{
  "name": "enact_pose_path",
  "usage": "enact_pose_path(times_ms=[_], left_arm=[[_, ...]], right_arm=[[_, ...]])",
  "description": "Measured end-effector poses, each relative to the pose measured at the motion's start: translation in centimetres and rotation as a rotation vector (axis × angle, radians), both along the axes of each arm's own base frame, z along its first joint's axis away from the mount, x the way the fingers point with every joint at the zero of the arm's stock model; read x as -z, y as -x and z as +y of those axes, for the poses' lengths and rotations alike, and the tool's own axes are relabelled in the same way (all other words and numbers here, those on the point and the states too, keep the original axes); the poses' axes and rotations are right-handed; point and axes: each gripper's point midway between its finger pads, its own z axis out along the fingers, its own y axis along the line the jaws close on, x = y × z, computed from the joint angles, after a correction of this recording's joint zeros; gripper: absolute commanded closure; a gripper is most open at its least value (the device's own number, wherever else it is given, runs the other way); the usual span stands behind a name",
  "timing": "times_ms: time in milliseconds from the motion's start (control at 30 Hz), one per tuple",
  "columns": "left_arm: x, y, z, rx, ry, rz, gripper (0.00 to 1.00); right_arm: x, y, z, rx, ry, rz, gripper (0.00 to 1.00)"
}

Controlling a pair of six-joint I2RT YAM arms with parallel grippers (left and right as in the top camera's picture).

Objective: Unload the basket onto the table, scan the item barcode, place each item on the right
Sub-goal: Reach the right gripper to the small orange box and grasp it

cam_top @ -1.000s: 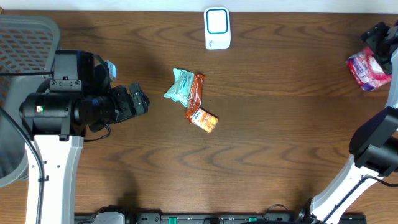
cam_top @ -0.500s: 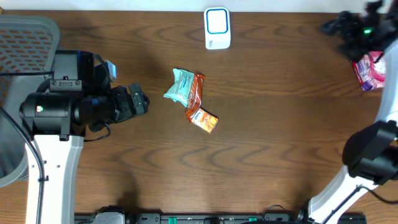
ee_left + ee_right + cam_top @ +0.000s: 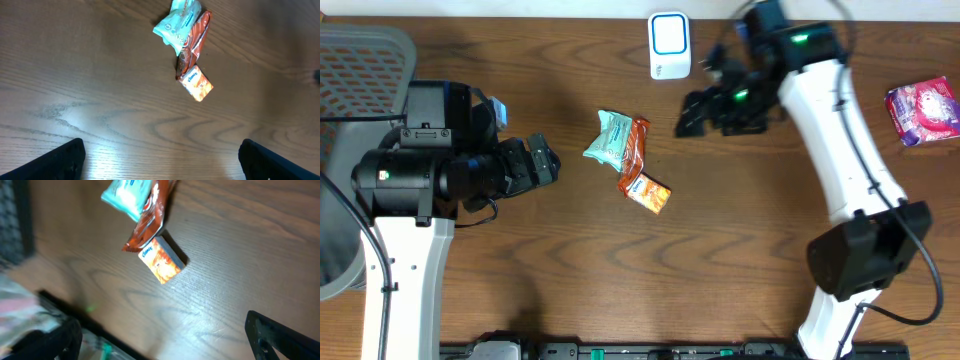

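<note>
Right claw [image 3: 692, 112] and left claw [image 3: 545, 160] were both wide open, holding nothing. Teal packet [image 3: 609, 137], red wrapper [image 3: 636, 145] and orange box [image 3: 645, 192] sat bunched up, so one grab could've snagged two.

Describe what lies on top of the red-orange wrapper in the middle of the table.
The teal packet appears to overlap one long edge of the red-orange wrapper, hiding that strip. A small orange box touches its lower end; which overlaps there is unclear. Anything beneath is covered.

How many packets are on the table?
4. Teal packet, red packet touching it and orange packet sit together in the middle; pink packet lies near the right edge. None looks hidden.
</note>
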Motion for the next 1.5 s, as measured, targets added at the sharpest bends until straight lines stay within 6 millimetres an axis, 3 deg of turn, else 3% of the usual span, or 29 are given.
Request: enact_pose_path(times_ms=[233,500,833,933,1200,1500], left_arm=[[0.0,0.0,0.0,0.0,0.0,0.0,0.02],[0.0,0.0,0.0,0.0,0.0,0.0,0.02],[0.0,0.0,0.0,0.0,0.0,0.0,0.02],[0.0,0.0,0.0,0.0,0.0,0.0,0.02],[0.0,0.0,0.0,0.0,0.0,0.0,0.02],[0.0,0.0,0.0,0.0,0.0,0.0,0.02]], right_arm=[[1.4,0.7,3.4,-0.035,0.152,-0.084,0.01],[4.7,1.1,4.6,0.011,0.182,-0.062,0.01],[11.1,6.0,4.5,-0.172,0.229,0.053,0.02],[12.6,6.2,4.4,-0.211,0.226,0.04,0.17],[14.0,4.5,5.3,-0.278,0.185,-0.073,0.34],[14.3,2.2,6.0,-0.274,0.088,-0.16,0.33]])
